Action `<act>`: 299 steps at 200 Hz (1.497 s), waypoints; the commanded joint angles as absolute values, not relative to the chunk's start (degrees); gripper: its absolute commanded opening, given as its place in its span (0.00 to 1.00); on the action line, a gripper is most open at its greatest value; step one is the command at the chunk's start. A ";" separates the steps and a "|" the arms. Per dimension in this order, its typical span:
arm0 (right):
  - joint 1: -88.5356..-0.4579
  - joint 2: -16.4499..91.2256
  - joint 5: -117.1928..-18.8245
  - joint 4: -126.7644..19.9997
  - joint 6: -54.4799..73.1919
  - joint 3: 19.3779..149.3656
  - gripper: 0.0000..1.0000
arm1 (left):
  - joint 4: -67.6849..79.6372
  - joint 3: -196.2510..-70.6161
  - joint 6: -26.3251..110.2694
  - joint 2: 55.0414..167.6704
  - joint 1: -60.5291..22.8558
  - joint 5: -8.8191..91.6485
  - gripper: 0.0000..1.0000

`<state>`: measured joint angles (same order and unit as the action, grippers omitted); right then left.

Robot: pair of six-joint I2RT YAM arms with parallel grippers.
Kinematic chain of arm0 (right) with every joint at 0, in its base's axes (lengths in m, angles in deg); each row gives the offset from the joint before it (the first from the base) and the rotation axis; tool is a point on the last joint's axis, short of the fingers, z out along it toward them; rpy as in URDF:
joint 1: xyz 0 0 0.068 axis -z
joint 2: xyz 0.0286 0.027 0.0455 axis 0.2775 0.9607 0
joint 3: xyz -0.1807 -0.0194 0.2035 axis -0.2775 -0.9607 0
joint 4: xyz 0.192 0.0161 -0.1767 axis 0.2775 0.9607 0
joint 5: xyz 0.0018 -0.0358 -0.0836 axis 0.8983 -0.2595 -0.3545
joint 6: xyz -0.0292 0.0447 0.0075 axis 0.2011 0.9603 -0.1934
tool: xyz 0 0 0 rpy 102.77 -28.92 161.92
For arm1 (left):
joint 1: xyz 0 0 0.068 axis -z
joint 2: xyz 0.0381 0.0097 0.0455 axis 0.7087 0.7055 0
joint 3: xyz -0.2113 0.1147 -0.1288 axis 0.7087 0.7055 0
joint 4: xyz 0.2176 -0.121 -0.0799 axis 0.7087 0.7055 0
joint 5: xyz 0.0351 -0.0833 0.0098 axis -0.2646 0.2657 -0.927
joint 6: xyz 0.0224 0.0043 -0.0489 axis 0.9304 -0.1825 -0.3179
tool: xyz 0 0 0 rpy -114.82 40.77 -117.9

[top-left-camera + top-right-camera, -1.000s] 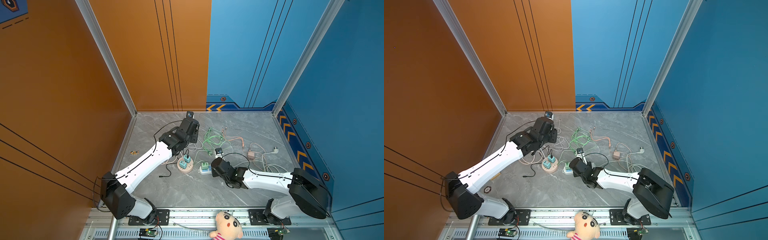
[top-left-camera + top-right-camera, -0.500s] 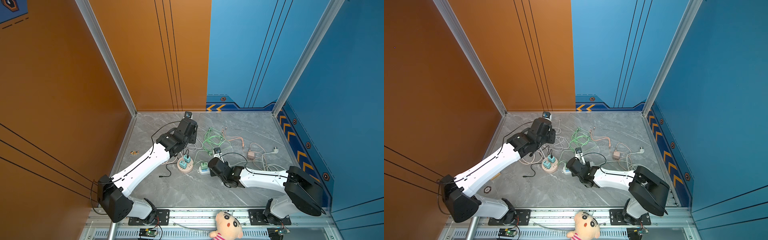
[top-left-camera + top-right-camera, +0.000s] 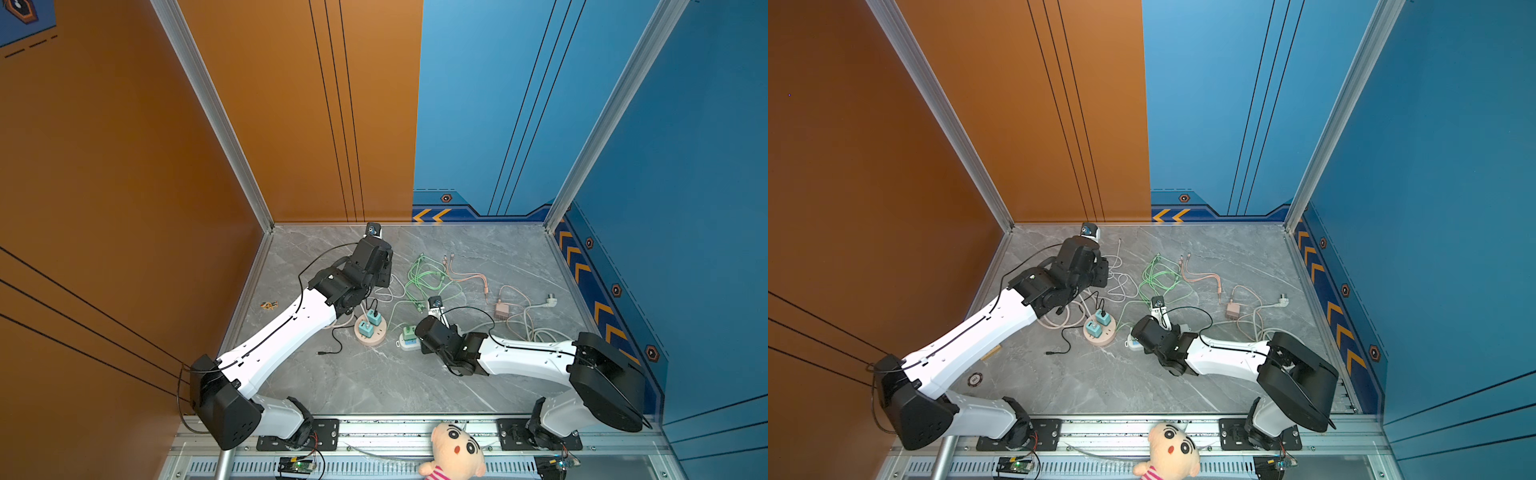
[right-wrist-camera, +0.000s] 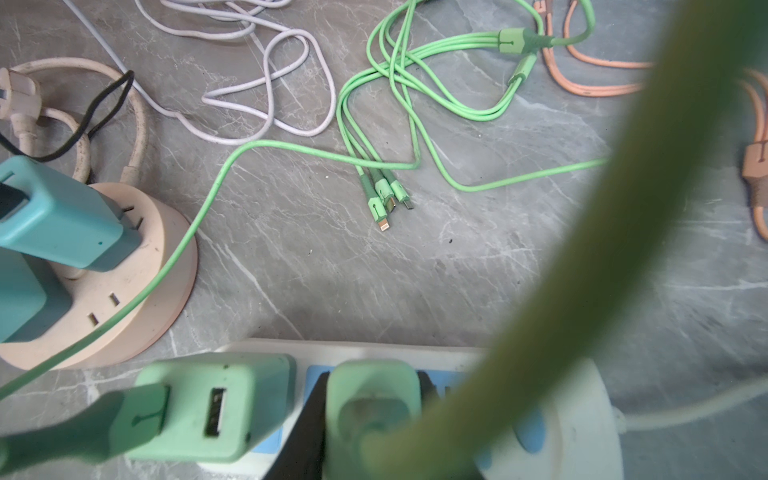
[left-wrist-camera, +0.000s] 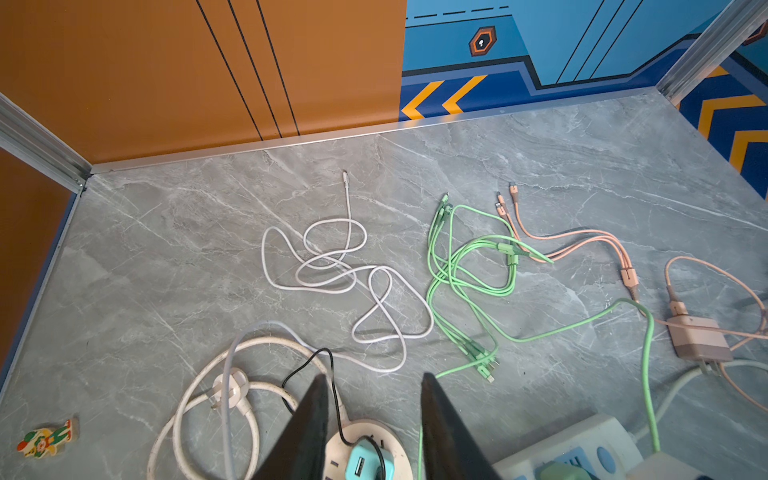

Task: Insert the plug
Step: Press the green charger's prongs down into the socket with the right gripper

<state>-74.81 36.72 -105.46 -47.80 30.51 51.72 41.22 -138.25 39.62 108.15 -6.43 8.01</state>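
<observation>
**Plug at the strip, seating not confirmed**

Finding 1. The right gripper (image 4: 371, 419) is closed on the pale green plug (image 4: 370, 390). One black finger shows on each side of the plug body.

Finding 2. The plug stands on the blue socket face of the white power strip (image 4: 582, 399), just beside a green USB charger (image 4: 208, 411) already seated in the same strip. Its green cable (image 4: 582, 249) rises close past the right wrist lens, blurs, and hides much of the strip.

Finding 3. The pins are not visible. The plug body looks close against the strip, but I cannot tell whether it is fully home.

Finding 4. The left gripper (image 5: 372, 377) has its jaws parted with nothing between them. It hangs over the round socket hub (image 5: 395, 444), which carries a teal charger (image 5: 365, 461). It is not touching the strip, which lies unbraced on the bench (image 3: 374, 386).

Assessment. The task appears to be in its last stage: the plug is gripped, brought to the socket and aligned or partly entered. What is left is to press it fully home, release it and withdraw. The unbraced strip may shift under the push.
</observation>
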 commanded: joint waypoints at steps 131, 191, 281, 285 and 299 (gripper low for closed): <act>-74.67 41.28 -103.92 -44.76 29.76 50.16 0.00 | 41.40 -136.20 38.37 102.52 -6.27 5.03 0.38; -74.23 44.71 -102.06 -44.62 30.65 50.03 0.00 | 40.72 -135.88 37.66 100.46 -5.93 4.16 0.38; -72.63 47.76 -99.15 -43.46 30.29 52.31 0.00 | 40.61 -136.59 38.28 100.27 -5.18 3.98 0.38; -72.86 47.71 -99.48 -43.41 30.12 52.38 0.00 | 40.63 -136.66 38.35 100.19 -5.07 3.96 0.38; -73.31 47.39 -100.16 -43.31 29.92 52.31 0.00 | 40.61 -136.54 38.36 99.66 -4.88 3.38 0.38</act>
<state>-73.00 43.30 -106.11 -50.86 30.40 54.76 41.18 -136.48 38.57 101.26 -5.66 5.15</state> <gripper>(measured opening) 0.288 0.379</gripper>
